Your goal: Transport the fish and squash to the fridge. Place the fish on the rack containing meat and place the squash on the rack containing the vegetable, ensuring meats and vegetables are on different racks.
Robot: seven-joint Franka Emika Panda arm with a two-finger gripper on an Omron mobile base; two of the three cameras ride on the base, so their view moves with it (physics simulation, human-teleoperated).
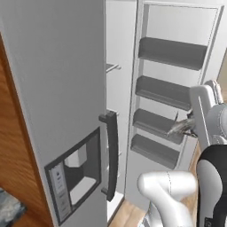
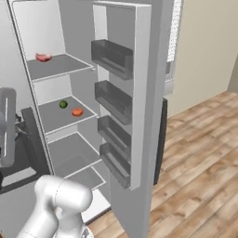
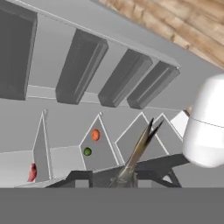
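While the fridge [image 2: 139, 69] stands with its door swung wide, the robot waits in front of it with the fish [image 3: 139, 148] in its hand. Going from left to right in the right base view, the top rack [image 2: 58, 67] holds a small pink piece of meat [image 2: 43, 57]. The rack below it [image 2: 62, 118] holds a little green vegetable [image 2: 63, 104], and just beside that sits the squash [image 2: 77, 112], round and orange-red, so the squash looks to be already where it belongs. Further right come the dark door bins [image 2: 114, 100], one under another. In the hand view the gripper [image 3: 127, 177] has its fingers clenched on the head end of the fish, and the pointed tail sticks out toward the racks. In the left base view the fish [image 1: 179, 126] shows near the door bins, well away from the racks. The fish is thin and probably light, and it looks smooth, so it may be slippery. It seems stiff, since the tail does not droop. Holding it across the thick part near the head is a good place. I think the fish should go up beside the meat, so the hand needs to go up to the top rack and must not bump the door bins.
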